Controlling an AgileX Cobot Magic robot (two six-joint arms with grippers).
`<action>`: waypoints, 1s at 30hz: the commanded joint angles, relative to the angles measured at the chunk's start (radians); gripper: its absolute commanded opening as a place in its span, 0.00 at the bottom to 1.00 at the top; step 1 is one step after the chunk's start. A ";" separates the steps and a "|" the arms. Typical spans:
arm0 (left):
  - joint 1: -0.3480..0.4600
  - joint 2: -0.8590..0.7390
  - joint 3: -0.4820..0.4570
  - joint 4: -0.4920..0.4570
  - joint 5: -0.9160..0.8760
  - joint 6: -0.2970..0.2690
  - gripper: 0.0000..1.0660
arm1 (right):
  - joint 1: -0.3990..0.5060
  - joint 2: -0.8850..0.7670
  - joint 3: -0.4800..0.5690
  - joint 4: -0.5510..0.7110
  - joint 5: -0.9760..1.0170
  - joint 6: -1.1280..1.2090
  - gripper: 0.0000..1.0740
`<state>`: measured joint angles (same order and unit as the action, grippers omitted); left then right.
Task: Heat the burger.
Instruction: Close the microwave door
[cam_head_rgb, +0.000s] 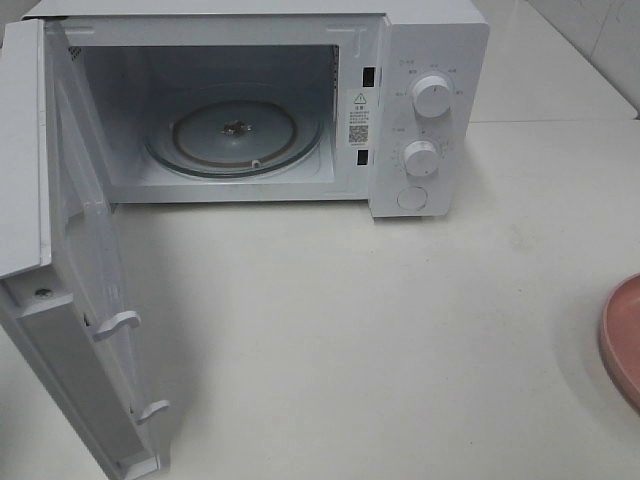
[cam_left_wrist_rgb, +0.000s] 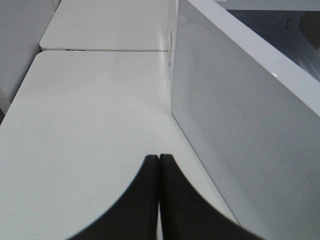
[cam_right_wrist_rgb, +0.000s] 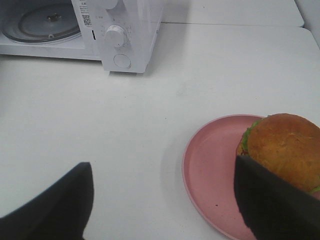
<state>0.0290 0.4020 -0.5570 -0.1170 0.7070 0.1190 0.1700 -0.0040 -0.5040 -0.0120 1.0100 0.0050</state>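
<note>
My right gripper (cam_right_wrist_rgb: 162, 200) hangs wide apart beside the burger (cam_right_wrist_rgb: 282, 150) on its pink plate (cam_right_wrist_rgb: 210, 175), at four o'clock from the open microwave (cam_head_rgb: 300, 100), while my left gripper (cam_left_wrist_rgb: 159, 200) is pressed together.

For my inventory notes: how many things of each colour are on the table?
White: 1, the microwave
Pink: 1, the plate
Golden-brown: 1, the burger
Total: 3

White table (cam_head_rgb: 350, 320) carries a white microwave (cam_head_rgb: 430, 60), door open, and a pink plate (cam_head_rgb: 622, 340) at the right edge.
</note>
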 joint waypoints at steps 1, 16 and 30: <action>0.000 0.092 0.012 0.027 -0.125 -0.006 0.00 | -0.007 -0.028 0.003 -0.002 -0.014 -0.005 0.70; 0.000 0.239 0.317 0.011 -0.791 -0.006 0.00 | -0.007 -0.028 0.003 -0.002 -0.014 -0.005 0.70; 0.000 0.460 0.367 0.117 -1.043 -0.119 0.00 | -0.007 -0.028 0.003 -0.002 -0.014 -0.005 0.70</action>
<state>0.0290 0.8640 -0.1930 -0.0170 -0.3070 0.0210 0.1700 -0.0040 -0.5040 -0.0120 1.0100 0.0050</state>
